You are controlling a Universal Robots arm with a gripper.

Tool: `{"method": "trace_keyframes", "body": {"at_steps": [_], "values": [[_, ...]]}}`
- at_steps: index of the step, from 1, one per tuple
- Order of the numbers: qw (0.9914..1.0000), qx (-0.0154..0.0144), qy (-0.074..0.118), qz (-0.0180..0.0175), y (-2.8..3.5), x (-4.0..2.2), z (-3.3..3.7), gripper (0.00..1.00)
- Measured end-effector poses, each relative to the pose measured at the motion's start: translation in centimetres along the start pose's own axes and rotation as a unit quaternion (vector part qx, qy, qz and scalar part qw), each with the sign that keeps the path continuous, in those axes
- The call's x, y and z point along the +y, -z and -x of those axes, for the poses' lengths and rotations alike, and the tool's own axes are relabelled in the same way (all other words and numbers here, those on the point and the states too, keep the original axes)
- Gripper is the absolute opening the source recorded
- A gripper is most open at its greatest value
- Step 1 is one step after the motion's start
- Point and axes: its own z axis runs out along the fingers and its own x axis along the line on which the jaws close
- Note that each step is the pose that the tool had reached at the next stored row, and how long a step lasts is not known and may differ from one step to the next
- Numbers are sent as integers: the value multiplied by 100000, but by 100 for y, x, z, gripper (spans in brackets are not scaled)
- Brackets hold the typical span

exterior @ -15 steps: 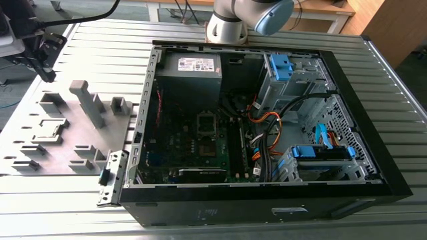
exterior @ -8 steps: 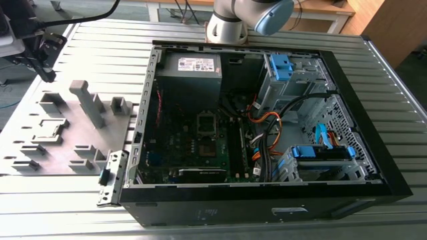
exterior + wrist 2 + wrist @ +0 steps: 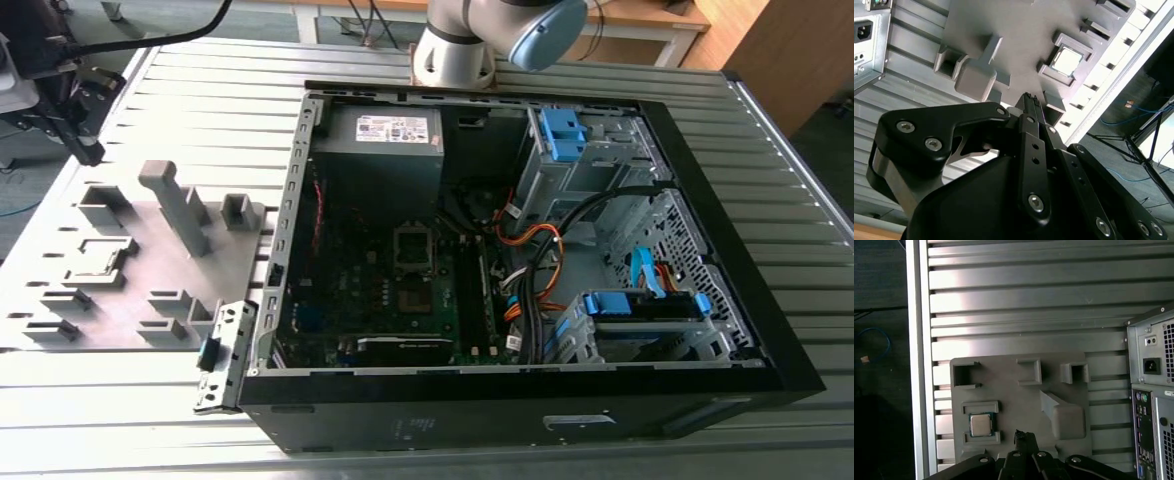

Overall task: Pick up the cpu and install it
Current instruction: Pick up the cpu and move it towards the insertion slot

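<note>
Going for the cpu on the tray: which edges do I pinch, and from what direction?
Come straight down from above: the cpu lies flat, face up, in its seat on the tray. Two opposite edges are flanked by raised lips, so pinch the other two, which look free. It is thin: go low.

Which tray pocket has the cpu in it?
The square one between two low bars, beside the tall block: the cpu lies flat there. The three bracket pockets show bare tray.
</note>
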Motion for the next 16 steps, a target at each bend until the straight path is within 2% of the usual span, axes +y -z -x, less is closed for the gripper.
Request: {"method": "trace_keyframes", "body": {"at_steps": [16], "values": [[100000,-7,-2,7,-156,-41,-146,11]]}}
